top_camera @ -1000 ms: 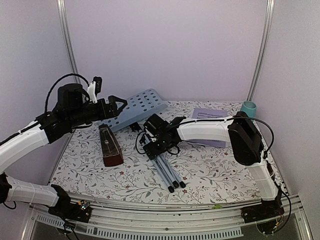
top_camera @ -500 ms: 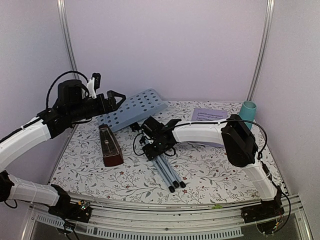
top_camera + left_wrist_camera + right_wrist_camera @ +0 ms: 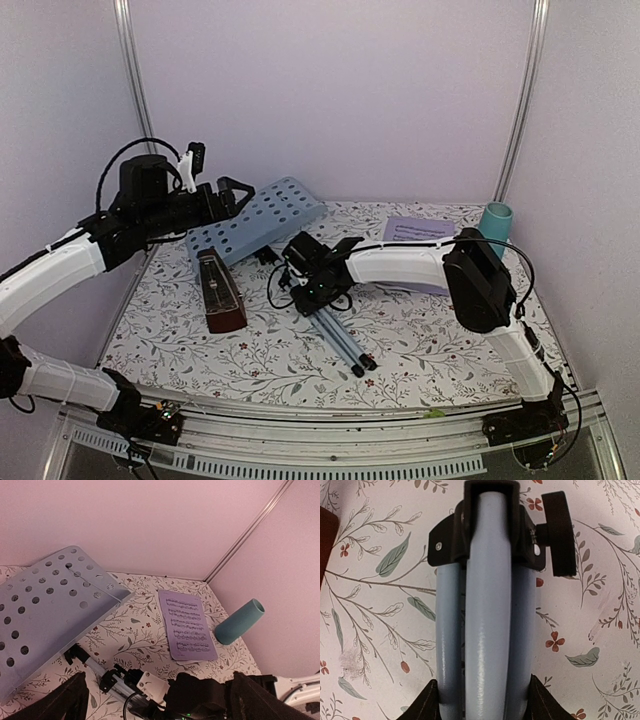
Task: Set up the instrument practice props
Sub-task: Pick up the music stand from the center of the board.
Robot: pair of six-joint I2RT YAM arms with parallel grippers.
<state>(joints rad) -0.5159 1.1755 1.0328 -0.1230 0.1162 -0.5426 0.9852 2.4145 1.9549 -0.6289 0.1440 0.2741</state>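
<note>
The pale-blue perforated music stand (image 3: pixel 258 220) lies tilted, its desk raised at the back left and its folded silver legs (image 3: pixel 340 335) pointing toward the near edge. My right gripper (image 3: pixel 313 287) is shut on the leg bundle (image 3: pixel 487 620) just below the black collar, a finger on each side. My left gripper (image 3: pixel 236 193) is open and empty, hovering by the desk's upper left edge; the desk (image 3: pixel 45 610) lies ahead and to the left of its fingers (image 3: pixel 75 700). The dark-red-brown metronome (image 3: pixel 220 293) stands left of the legs. The lilac sheet music (image 3: pixel 186 625) lies flat at the back right.
A teal cup (image 3: pixel 496 217) stands at the back right corner, next to the sheet music; it also shows in the left wrist view (image 3: pixel 239 622). The booth walls close in the back and both sides. The right arm (image 3: pixel 410 262) stretches across the middle of the floral table (image 3: pixel 420 350).
The stand's desk has shifted left and tipped up, and the leg tips have swung a little right. My left gripper has risen slightly beside the desk. The right gripper has just closed on the legs.
</note>
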